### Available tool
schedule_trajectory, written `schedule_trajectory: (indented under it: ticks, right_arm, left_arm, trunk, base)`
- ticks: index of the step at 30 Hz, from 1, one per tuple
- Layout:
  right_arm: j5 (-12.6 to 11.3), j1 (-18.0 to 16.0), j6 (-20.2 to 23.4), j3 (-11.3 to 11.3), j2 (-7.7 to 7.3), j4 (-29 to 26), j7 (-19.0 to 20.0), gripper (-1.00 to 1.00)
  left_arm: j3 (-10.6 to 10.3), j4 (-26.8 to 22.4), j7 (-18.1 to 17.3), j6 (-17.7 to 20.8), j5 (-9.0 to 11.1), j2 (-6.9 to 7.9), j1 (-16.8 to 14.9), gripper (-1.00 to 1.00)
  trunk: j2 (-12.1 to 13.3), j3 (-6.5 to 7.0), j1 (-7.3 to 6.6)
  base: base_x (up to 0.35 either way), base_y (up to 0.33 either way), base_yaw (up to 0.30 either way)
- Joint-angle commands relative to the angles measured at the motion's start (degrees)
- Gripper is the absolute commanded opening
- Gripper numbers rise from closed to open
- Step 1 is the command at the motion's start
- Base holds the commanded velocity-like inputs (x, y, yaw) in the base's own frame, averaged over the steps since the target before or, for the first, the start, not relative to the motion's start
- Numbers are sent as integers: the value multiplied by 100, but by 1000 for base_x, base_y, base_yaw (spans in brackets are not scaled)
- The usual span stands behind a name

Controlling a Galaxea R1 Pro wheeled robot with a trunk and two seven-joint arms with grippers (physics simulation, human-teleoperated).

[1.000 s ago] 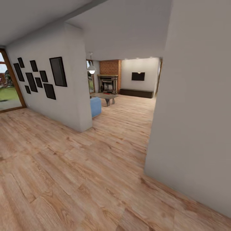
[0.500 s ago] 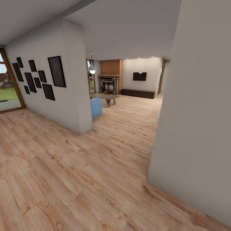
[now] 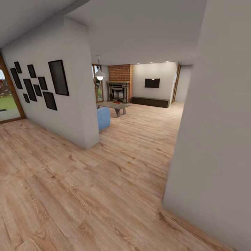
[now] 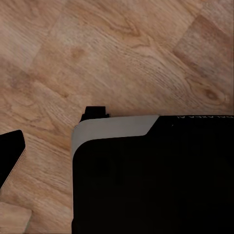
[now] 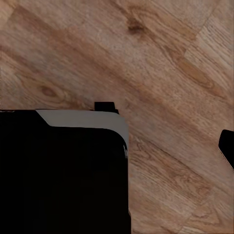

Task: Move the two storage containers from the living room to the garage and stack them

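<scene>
**Rolling through the hallway, living room straight ahead**

Starting with what's closest: both wrist cameras look down at the light wood plank floor [image 4: 122, 53], and each has a big black slab of the robot's own body [image 4: 156, 180] with a pale grey rounded edge taking up much of the picture. In the left wrist view a dark tip pokes in at one edge, and the right wrist view has a similar dark bit at its edge, but honestly I can't tell from either whether the left pincer or the right pincer is spread or pressed together. Nothing shows between any fingers, and I can't see either one touching anything.

From the head view, the plank floor runs forward between two plain walls. The grey-white wall [image 3: 216, 132] on the right is very near. On the left stands a wall corner [image 3: 83, 104] carrying a cluster of black picture frames [image 3: 38, 83], and beyond it at the far left edge is a wood-framed glass door [image 3: 8, 101] with grass outside.

Past the corner you get the living room [image 3: 139, 104]: the end of a blue sofa [image 3: 103, 118], then a low table [image 3: 113, 105], a white pendant lamp [image 3: 100, 74], the brick fireplace [image 3: 119, 85], a wall TV [image 3: 152, 83] and a long dark low cabinet [image 3: 150, 101] under it. There's a tiny red speck by the table, too small to call.
</scene>
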Motion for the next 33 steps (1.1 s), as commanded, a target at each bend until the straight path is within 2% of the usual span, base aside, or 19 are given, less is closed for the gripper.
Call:
schedule_trajectory:
  ticks: [1,33]
  right_arm:
    - [-42,-5,-21,46,6,16,-2,100]
    - [-38,-5,-14,46,6,16,-1,100]
  left_arm:
    - [11,4,-14,-14,-1,1,-4,100]
    - [11,4,-5,-10,-9,3,-4,100]
  trunk:
    - [-4,-7,4]
    - [-4,-7,4]
  base:
    - [306,0,0]
    - [314,0,0]
